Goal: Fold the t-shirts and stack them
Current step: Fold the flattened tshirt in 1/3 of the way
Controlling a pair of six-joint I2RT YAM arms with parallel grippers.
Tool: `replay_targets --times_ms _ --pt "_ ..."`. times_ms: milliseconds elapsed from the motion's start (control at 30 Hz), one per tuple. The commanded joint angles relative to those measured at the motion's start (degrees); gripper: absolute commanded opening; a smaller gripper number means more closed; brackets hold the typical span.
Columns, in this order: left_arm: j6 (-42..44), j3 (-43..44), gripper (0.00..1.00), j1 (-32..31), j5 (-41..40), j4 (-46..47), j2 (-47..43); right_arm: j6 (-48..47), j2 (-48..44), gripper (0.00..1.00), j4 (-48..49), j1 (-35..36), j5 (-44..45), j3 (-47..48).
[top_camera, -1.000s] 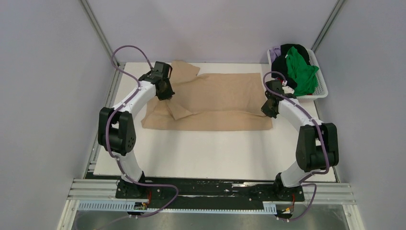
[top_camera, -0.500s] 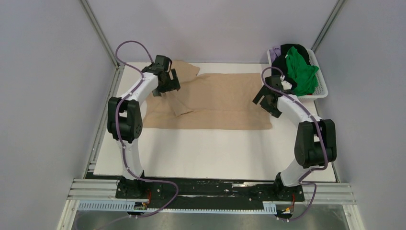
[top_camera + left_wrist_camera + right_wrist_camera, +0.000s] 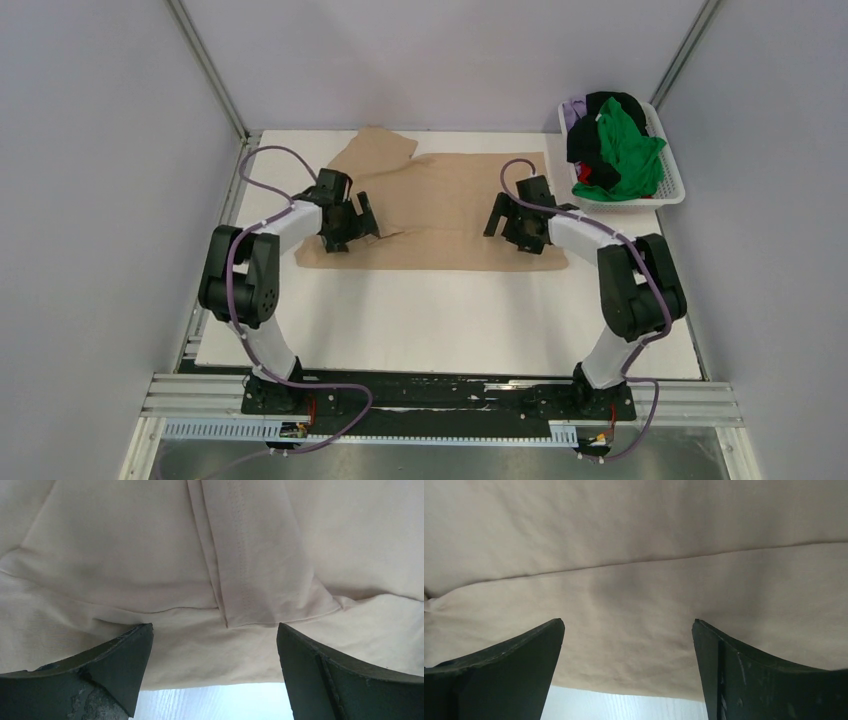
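Both the left hand (image 3: 352,214) and right hand (image 3: 508,218) hang spread above the tan t-shirt (image 3: 450,195) on the table (image 3: 450,310).

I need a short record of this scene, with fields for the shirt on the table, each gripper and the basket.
shirt on table: tan t-shirt, spread out, one flap folded over at its left end
left arm: left gripper open, over the shirt's near edge, holding nothing
right arm: right gripper open, over the same edge, holding nothing
basket: white basket at the far right, holding green t-shirt, black t-shirt and others
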Motion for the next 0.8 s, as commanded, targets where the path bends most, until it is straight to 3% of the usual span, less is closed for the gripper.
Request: replay_targets --times_ms 0,200,367,667,767 --pt "-1.7 -3.4 1.0 0.2 2.0 6.6 -0.6 -0.4 0.5 1.0 4.9 0.5 -2.6 -2.7" --pt "-2.5 -13.3 1.0 0.2 3.0 7.6 -5.6 4.5 -7.6 1.0 4.9 1.1 -4.2 -16.1" --pt "-2.8 -21.3 1.0 0.2 2.0 5.1 -15.4 7.6 -16.9 1.0 1.5 3.2 -8.3 -27.1" --pt "-8.6 -36.3 1.0 -0.1 1.5 -7.7 -41.2 10.7 -32.7 1.0 -13.6 7.1 -7.3 -32.1" --pt "-9.7 -39.6 1.0 -0.1 4.7 -9.8 -46.3 10.6 -37.1 1.0 -15.9 7.2 -6.4 -32.9"
